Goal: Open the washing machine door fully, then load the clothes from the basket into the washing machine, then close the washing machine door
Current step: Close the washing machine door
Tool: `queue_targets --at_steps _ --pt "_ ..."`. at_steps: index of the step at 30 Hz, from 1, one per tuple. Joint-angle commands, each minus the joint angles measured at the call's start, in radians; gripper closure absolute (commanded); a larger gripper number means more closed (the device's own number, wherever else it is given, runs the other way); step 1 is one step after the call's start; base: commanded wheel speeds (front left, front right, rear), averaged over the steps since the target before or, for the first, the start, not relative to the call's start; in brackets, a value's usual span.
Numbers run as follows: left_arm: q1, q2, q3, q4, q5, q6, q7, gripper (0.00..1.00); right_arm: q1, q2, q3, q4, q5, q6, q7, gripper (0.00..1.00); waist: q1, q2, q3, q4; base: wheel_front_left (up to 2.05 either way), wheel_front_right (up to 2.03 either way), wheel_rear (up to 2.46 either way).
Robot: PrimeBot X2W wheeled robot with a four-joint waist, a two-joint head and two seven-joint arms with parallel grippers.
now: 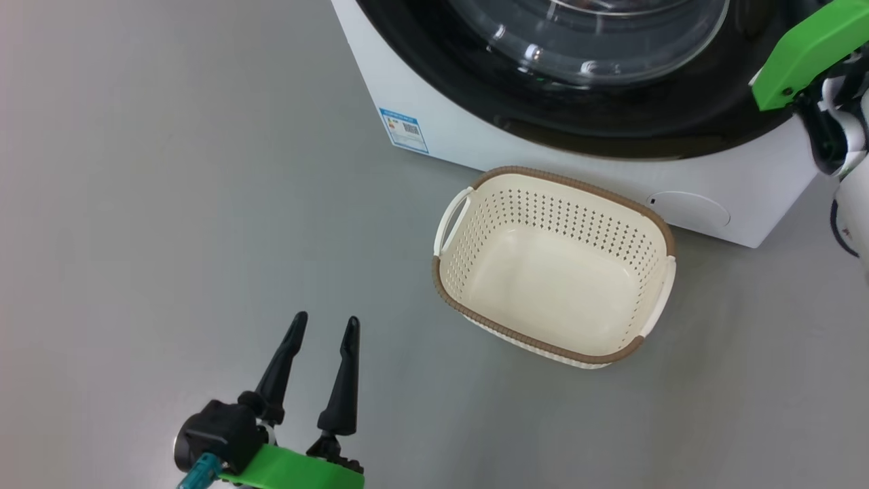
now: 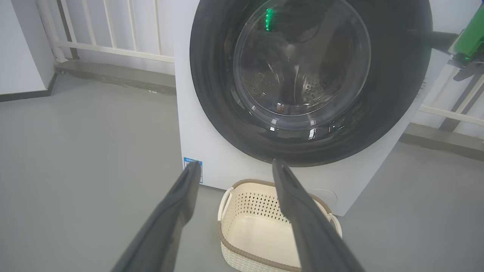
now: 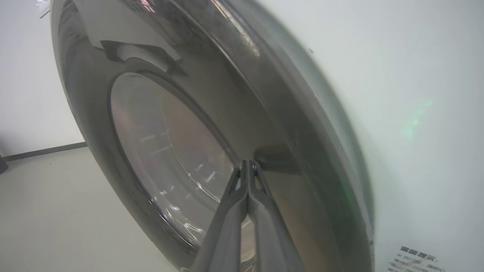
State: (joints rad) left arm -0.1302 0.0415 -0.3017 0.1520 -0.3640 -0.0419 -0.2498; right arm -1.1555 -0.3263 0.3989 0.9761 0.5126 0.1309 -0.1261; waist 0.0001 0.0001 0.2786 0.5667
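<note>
This is a bare laundry room. A white washer point(image 2: 227, 172) stands on a plain grey floor point(image 2: 83, 151) with a basket point(image 1: 557, 217) before it. White walls point(image 2: 22, 45) and a white railing point(image 2: 113, 51) lie behind.

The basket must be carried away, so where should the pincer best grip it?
Probably the white loop handle on the left end of the basket, approached from above: it stands off the brown rim, leaving a gap for one finger.

washing machine door point(image 1: 645, 115) cut off at top edge, blue label point(image 1: 404, 130) print illegible.
</note>
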Motion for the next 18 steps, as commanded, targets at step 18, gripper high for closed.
queue_targets --at_steps 18 --pt "-0.038 0.009 0.02 -0.008 0.006 0.007 -0.012 0.0 -0.003 0.035 0.139 0.017 0.088 0.0 -0.076 1.0 -0.0001 -0.0001 -0.03 -0.007 0.0 0.0 0.0"
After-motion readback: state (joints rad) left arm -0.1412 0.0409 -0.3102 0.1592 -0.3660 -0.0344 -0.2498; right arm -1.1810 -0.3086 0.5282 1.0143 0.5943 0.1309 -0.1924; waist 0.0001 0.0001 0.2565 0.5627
